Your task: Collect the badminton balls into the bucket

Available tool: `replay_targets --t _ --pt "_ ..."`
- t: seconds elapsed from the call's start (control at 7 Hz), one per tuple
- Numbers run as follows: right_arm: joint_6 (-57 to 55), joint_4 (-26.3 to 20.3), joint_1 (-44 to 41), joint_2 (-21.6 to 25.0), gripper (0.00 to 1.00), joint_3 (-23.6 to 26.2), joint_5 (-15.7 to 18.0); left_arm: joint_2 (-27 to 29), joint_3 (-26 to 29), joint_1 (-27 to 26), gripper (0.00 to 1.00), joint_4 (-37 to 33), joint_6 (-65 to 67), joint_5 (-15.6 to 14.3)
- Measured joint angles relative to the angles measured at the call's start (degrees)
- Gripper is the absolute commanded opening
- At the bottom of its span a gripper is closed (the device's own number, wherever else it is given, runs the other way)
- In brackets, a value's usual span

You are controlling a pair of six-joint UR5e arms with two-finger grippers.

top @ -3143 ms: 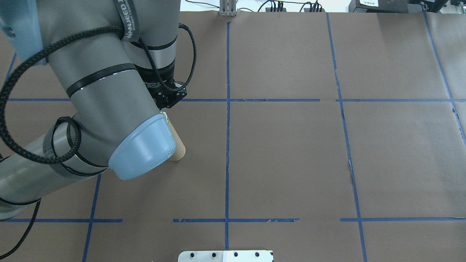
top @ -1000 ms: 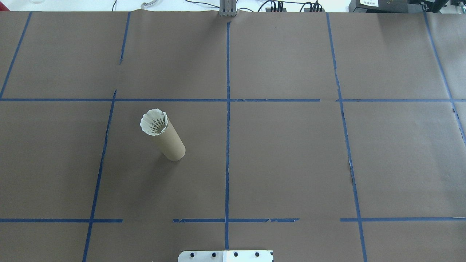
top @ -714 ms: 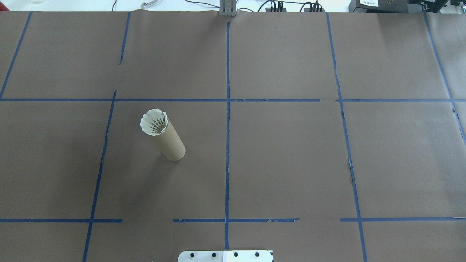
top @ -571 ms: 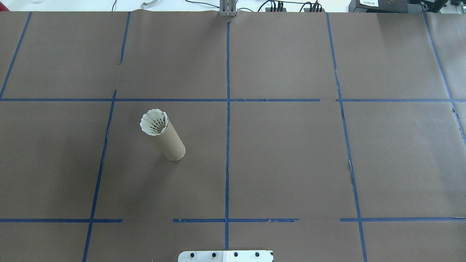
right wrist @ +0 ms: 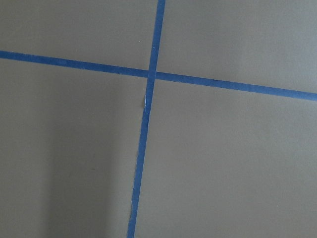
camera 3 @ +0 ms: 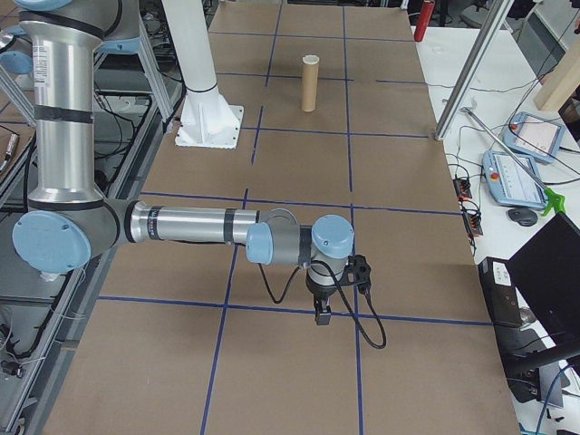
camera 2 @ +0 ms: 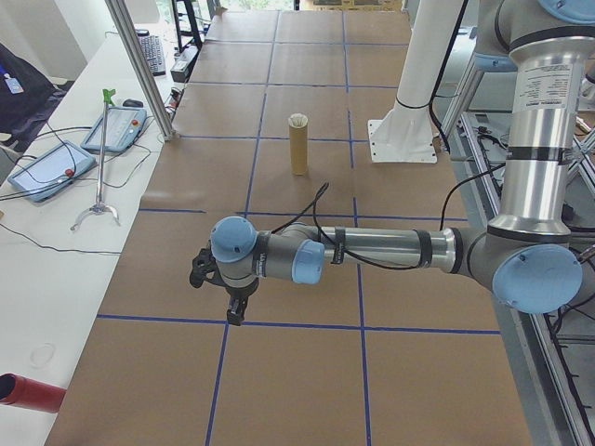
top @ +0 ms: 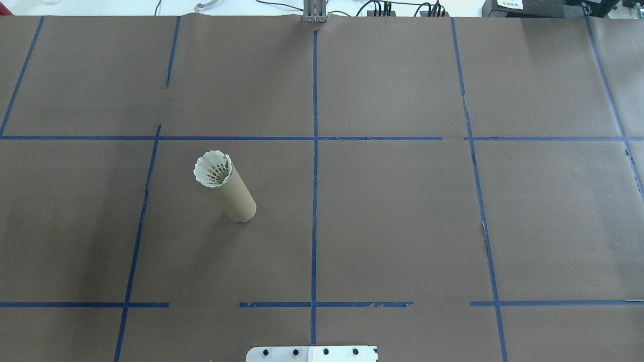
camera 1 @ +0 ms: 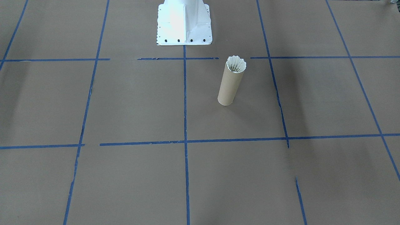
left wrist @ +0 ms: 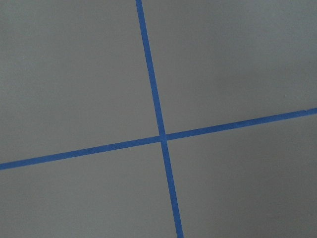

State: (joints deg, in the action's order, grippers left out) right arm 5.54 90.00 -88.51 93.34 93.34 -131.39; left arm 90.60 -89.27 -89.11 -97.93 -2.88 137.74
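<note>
From my overhead feed I see the bucket (top: 234,193) standing upright on the brown-papered table (top: 392,221), in the square just left of the centre tape line (top: 314,151). The shuttlecock (top: 213,169) sits in its open mouth, feather skirt upward and flaring a little over the rim; its cork tip is hidden inside. The front-facing feed shows the same: the tube (camera 1: 230,86) with the white feathers (camera 1: 236,64) at its top, a short way in front of the white robot base (camera 1: 183,22), with bare paper all around it and nothing touching it.

Neither arm reaches into the overhead or front-facing feeds. From the left end of the table I see the left arm (camera 2: 372,251) stretched low across the paper, its gripper (camera 2: 232,311) pointing down near a tape crossing, well apart from the bucket (camera 2: 297,144). From the right end, the right arm (camera 3: 199,225) lies the same way, its gripper (camera 3: 323,313) hanging over a tape line, far from the tube (camera 3: 310,83). For both grippers I cannot tell whether the fingers are parted or closed; the wrist cameras show only paper and blue tape crossings.

Off the paper, on the white side bench, I see a teach pendant (camera 2: 51,172), a red cylinder (camera 2: 28,392) and a pick-up stick (camera 2: 100,153) on the left, and another pendant (camera 3: 515,177) on the right.
</note>
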Motion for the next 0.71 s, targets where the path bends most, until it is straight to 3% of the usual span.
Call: replay_targets --t 0.43,0.71 --pt "0.0 0.0 0.0 0.0 1.0 0.0 0.0 -0.6 0.3 -0.4 1.0 0.3 0.1 0.0" --pt "0.0 0.0 0.0 0.0 1.0 0.0 0.0 -0.3 -1.3 -0.6 1.0 5.0 0.0 -0.3"
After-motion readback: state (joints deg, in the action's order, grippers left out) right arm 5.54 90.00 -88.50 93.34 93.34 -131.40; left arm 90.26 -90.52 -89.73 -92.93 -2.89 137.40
